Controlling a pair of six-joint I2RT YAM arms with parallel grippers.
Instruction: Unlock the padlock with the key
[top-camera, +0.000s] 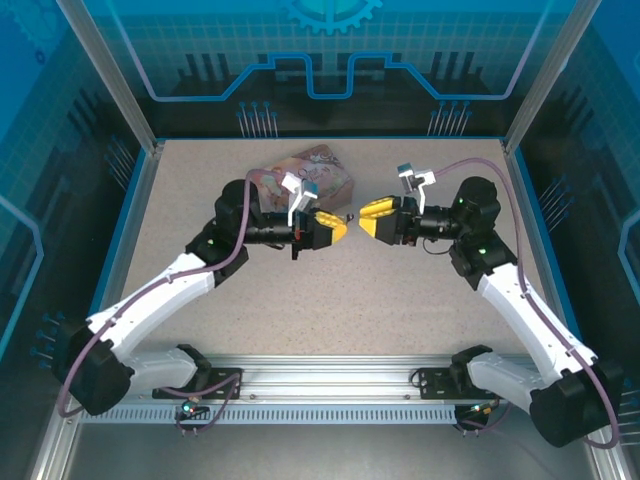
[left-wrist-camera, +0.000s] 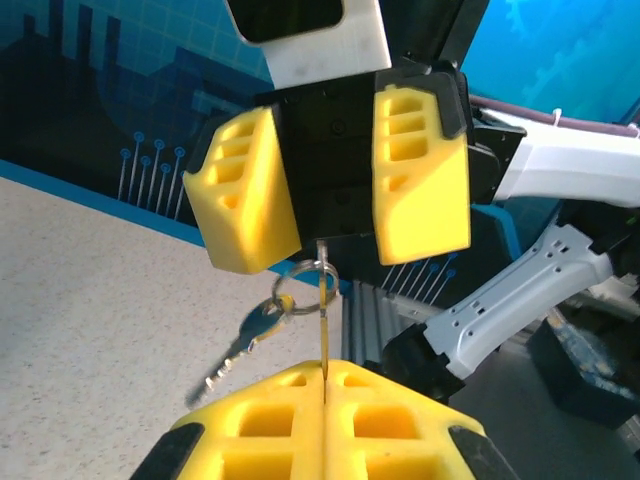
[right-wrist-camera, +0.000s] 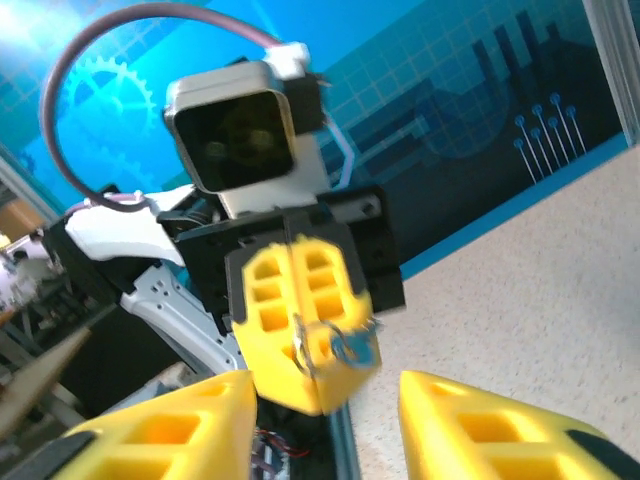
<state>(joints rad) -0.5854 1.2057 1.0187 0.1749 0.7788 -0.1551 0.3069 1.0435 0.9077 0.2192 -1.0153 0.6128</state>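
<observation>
Key (left-wrist-camera: 324, 322) pinched between left hand (left-wrist-camera: 325, 378) fingertips.

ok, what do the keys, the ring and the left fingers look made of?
The held key, pinched in the left gripper, is seen edge-on: thin metal with a yellowish tint, maybe just reflection. The dangling key: silvery metal, glinting, a bit blurred. The ring: thin shiny metal wire. The fingers: matte yellow plastic with moulded pockets, likely printed.
</observation>
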